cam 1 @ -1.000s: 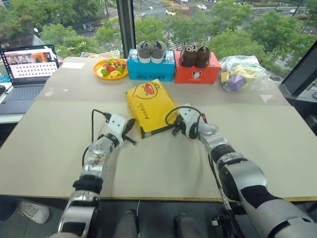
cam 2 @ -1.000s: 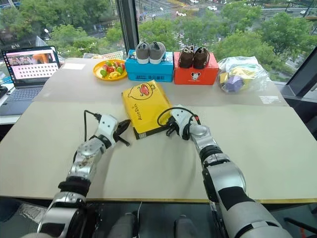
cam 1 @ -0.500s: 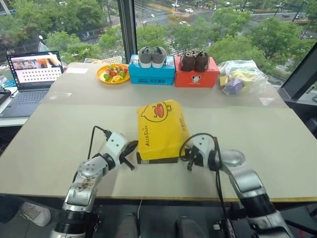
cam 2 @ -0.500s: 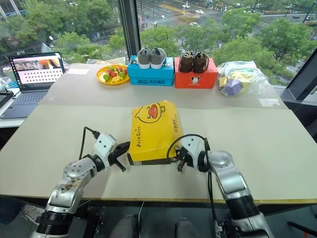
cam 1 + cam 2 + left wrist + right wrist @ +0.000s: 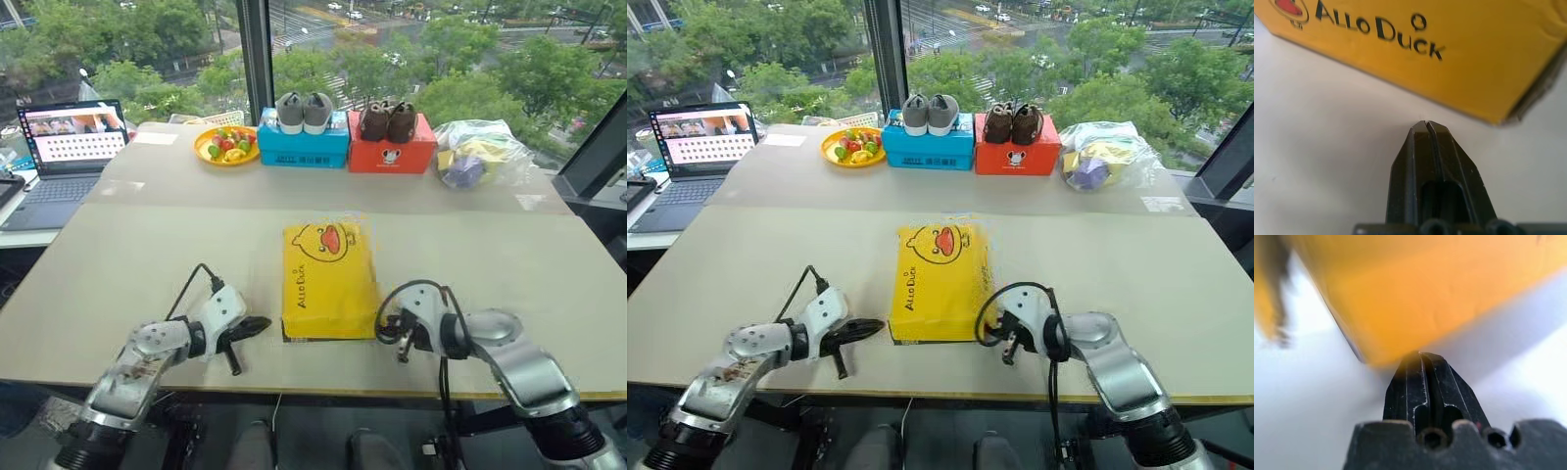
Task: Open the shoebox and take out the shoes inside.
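I am seeing the table (image 5: 127,264) carrying the shoebox (image 5: 328,279), which is lying lid-on near the table's front edge, duck face pointing toward the window. The left gripper (image 5: 257,325) is sitting just left of the shoebox and the right gripper (image 5: 389,324) is sitting at its right front corner, both pinched closed on nothing.

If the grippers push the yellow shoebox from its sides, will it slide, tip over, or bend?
The shoebox lies flat and low on the smooth table, so it would probably slide, not tip. Its cardboard lid looks stiff, though the walls may give slightly under pressure. It seems closed, so it likely moves as one piece; its weight cannot be judged.
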Available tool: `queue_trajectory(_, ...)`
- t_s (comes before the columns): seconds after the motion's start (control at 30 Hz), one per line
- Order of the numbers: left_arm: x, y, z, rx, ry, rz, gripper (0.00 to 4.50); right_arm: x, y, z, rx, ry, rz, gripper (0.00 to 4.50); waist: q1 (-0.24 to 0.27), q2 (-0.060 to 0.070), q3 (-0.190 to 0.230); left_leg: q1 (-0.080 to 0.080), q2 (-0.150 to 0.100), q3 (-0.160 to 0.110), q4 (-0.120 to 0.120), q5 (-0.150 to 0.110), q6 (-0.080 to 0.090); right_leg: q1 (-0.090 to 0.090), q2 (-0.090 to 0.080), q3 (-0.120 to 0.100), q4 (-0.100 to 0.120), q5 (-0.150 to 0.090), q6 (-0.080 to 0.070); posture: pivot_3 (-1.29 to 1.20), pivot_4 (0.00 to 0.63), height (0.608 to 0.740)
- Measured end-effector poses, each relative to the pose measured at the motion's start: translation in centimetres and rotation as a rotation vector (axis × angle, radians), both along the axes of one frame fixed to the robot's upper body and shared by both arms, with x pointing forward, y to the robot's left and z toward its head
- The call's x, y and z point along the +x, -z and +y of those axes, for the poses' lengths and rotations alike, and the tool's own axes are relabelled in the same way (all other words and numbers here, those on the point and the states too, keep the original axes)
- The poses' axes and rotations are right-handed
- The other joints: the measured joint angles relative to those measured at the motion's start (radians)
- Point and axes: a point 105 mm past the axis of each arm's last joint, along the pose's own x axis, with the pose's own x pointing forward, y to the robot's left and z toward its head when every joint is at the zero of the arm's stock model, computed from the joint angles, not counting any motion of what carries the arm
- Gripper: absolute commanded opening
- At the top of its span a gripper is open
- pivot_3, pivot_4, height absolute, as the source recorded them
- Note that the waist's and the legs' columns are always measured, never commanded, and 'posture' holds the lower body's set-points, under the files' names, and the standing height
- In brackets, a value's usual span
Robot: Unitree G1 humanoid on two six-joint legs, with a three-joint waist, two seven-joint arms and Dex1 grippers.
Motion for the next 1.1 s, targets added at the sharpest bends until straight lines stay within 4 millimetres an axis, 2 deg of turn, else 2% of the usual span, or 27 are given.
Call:
queue_trajectory(0.1, 0.7, -0.3, 1.6, 0.034, -0.028, -0.01, 0.0, -0.3, 0.3, -3.5, -0.07, -0.007, 0.042, 0.24, 0.005, 0.0, 0.0, 0.003, 0.0, 0.0, 0.0, -0.001, 0.001, 0.001, -0.001, -0.001, -0.005, 0.0, 0.001, 0.0, 0.15, 0.739)
queue_trajectory(0.13, 1.1, -0.5, 3.0, 0.051, -0.065, -0.014, 0.0, -0.2, 0.2, -5.8, -0.107, 0.023, 0.056, 0.24, 0.008, -0.001, -0.001, 0.003, 0.0, 0.0, -0.001, -0.001, 0.001, 0.002, -0.002, -0.001, -0.008, 0.0, 0.0, 0.0, 0.15, 0.739)
queue_trajectory(0.23, 1.9, -1.1, 4.9, 0.018, -0.138, -0.015, 0.0, 0.9, -0.1, -9.1, -0.115, 0.109, 0.054, 0.24, 0.008, -0.007, -0.003, 0.002, -0.003, 0.004, -0.001, -0.002, 0.002, 0.002, -0.008, -0.002, -0.009, 0.0, 0.0, 0.0, 0.15, 0.739)
queue_trajectory(0.27, 2.0, -1.4, 5.3, -0.008, -0.151, -0.013, 0.51, 1.4, -0.3, -10.5, -0.109, 0.157, 0.056, 0.74, 0.008, -0.007, -0.003, 0.002, -0.004, 0.007, 0.0, -0.002, 0.002, 0.001, -0.011, -0.002, -0.009, 0.001, 0.0, 0.0, 0.15, 0.739)
queue_trajectory(0.3, 2.1, -1.9, 5.5, -0.033, -0.155, -0.014, 0.7, 1.8, -0.6, -11.6, -0.095, 0.2, 0.06, 0.93, 0.008, -0.008, -0.002, 0.001, -0.004, 0.009, 0.0, -0.002, 0.002, 0.001, -0.013, -0.002, -0.009, 0.002, 0.0, 0.0, 0.15, 0.739)
queue_trajectory(0.33, 2.1, -2.6, 5.9, -0.061, -0.152, -0.021, 1.13, 2.1, -1.1, -13.0, -0.069, 0.258, 0.068, 1.34, 0.009, -0.008, -0.002, -0.001, -0.004, 0.011, 0.0, -0.002, 0.002, -0.001, -0.015, -0.003, -0.009, 0.003, -0.001, 0.0, 0.15, 0.739)
queue_trajectory(0.37, 2.1, -3.2, 6.0, -0.068, -0.146, -0.027, 1.51, 2.2, -1.6, -13.2, -0.04, 0.266, 0.074, 1.68, 0.008, -0.008, -0.002, -0.002, -0.004, 0.012, 0.0, -0.002, 0.003, -0.002, -0.015, -0.002, -0.009, 0.004, -0.002, 0.0, 0.15, 0.739)
queue_trajectory(0.53, 2.3, -6.5, 4.5, -0.121, -0.046, -0.075, 3.23, 2.6, -4.8, -10.8, 0.06, 0.142, 0.059, 3.33, 0.001, -0.008, -0.002, -0.005, -0.002, 0.012, -0.003, -0.001, 0.004, -0.001, -0.011, -0.002, -0.008, 0.006, 0.002, 0.0, 0.15, 0.739)
queue_trajectory(0.67, 1.4, -7.8, 4.2, -0.145, 0.004, -0.033, 4.29, 2.8, -6.7, -9.6, 0.079, 0.095, 0.044, 4.46, -0.008, -0.008, -0.001, -0.008, -0.001, 0.012, -0.006, 0.003, 0.011, -0.007, -0.009, -0.002, -0.007, 0.007, 0.006, 0.0, 0.15, 0.739)
queue_trajectory(0.73, 0.7, -9.8, 3.9, -0.14, 0.064, -0.02, 4.46, 3.0, -8.6, -8.3, 0.092, 0.049, 0.001, 4.5, -0.007, -0.007, 0.0, -0.013, 0.0, 0.012, -0.006, 0.003, 0.011, -0.013, -0.007, -0.001, -0.006, 0.007, 0.006, 0.0, 0.15, 0.739)
queue_trajectory(0.83, 0.2, -12.4, 3.6, -0.129, 0.104, -0.039, 4.46, 3.2, -9.5, -7.5, 0.095, 0.025, -0.02, 4.5, -0.002, -0.007, 0.0, -0.014, 0.0, 0.012, -0.006, 0.003, 0.011, -0.013, -0.007, -0.001, -0.007, 0.007, 0.006, 0.0, 0.15, 0.739)
queue_trajectory(0.93, -1.0, -15.6, 2.8, -0.136, 0.157, -0.037, 4.46, 3.6, -9.0, -6.5, 0.08, 0.008, -0.034, 4.5, 0.001, -0.01, 0.002, -0.015, -0.001, 0.011, -0.005, 0.003, 0.011, -0.014, -0.008, -0.001, -0.007, 0.007, 0.007, 0.0, 0.15, 0.739)
queue_trajectory(1.0, -2.2, -16.9, 2.3, -0.108, 0.188, -0.031, 4.46, 3.9, -8.1, -6.0, 0.06, -0.006, -0.025, 4.5, 0.0, -0.009, 0.003, -0.016, -0.001, 0.012, -0.005, 0.003, 0.011, -0.014, -0.008, -0.001, -0.007, 0.007, 0.007, 0.0, 0.15, 0.739)
queue_trajectory(1.1, -3.6, -17.7, 1.8, -0.075, 0.208, 0.008, 4.5, 4.0, -6.9, -6.4, 0.047, 0.007, 0.033, 3.77, 0.0, -0.008, 0.005, -0.016, -0.001, 0.012, -0.005, 0.004, 0.011, -0.014, -0.007, -0.001, -0.006, 0.007, 0.007, 0.0, 0.15, 0.739)
